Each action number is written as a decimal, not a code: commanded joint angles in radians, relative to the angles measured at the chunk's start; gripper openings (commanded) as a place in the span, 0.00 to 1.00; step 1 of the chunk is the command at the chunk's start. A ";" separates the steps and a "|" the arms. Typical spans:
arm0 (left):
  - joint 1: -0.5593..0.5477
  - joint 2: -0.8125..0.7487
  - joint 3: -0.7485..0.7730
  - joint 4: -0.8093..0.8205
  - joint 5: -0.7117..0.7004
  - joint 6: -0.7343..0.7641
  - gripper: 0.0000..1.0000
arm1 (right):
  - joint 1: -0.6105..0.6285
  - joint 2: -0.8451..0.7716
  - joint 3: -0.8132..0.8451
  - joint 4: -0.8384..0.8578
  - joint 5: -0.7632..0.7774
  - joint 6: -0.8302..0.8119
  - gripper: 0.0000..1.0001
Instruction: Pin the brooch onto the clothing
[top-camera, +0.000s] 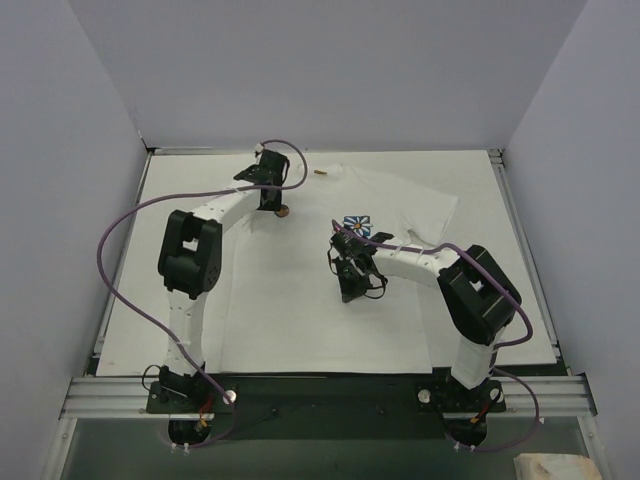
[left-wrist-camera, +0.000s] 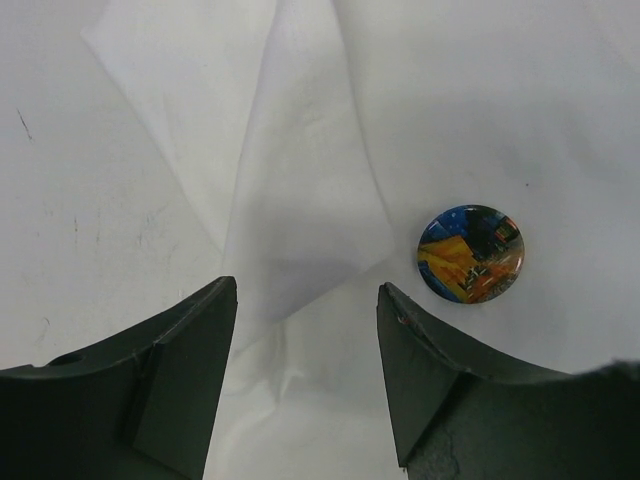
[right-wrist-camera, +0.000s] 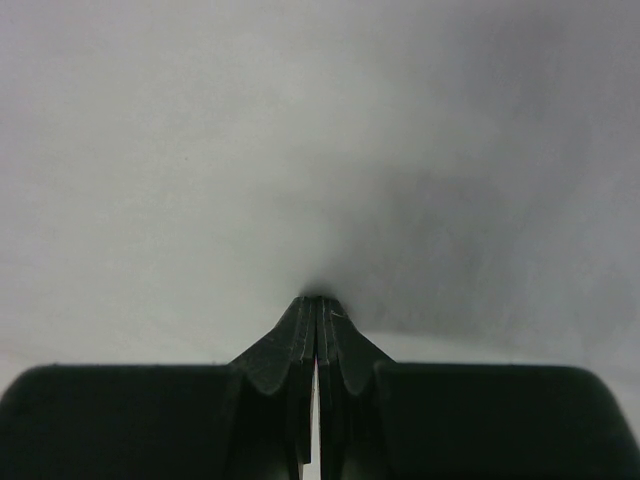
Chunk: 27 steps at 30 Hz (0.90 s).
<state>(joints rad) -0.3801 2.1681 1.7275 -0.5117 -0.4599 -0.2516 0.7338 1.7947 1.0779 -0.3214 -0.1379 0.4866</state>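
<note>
Where the right gripper (right-wrist-camera: 317, 305) touches, clothing (right-wrist-camera: 300, 150) blurs.

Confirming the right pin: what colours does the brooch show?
The brooch shows blue and orange; clearest from the left wrist.

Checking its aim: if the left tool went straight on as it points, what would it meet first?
Probably the shirt: its cloth fills the gap between the open fingers. The brooch lies beside that line, so likely missed.
</note>
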 joint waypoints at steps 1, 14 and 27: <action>-0.005 0.058 0.090 -0.024 -0.046 0.028 0.67 | -0.001 0.028 -0.032 -0.062 0.034 -0.002 0.00; -0.016 0.173 0.193 -0.045 -0.075 0.052 0.45 | -0.001 0.034 -0.022 -0.068 0.040 -0.003 0.00; 0.043 0.049 0.100 -0.031 -0.120 -0.055 0.00 | 0.001 0.040 -0.024 -0.070 0.035 -0.008 0.00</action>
<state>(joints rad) -0.3832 2.3322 1.8694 -0.5526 -0.5461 -0.2420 0.7338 1.7950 1.0779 -0.3218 -0.1383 0.4892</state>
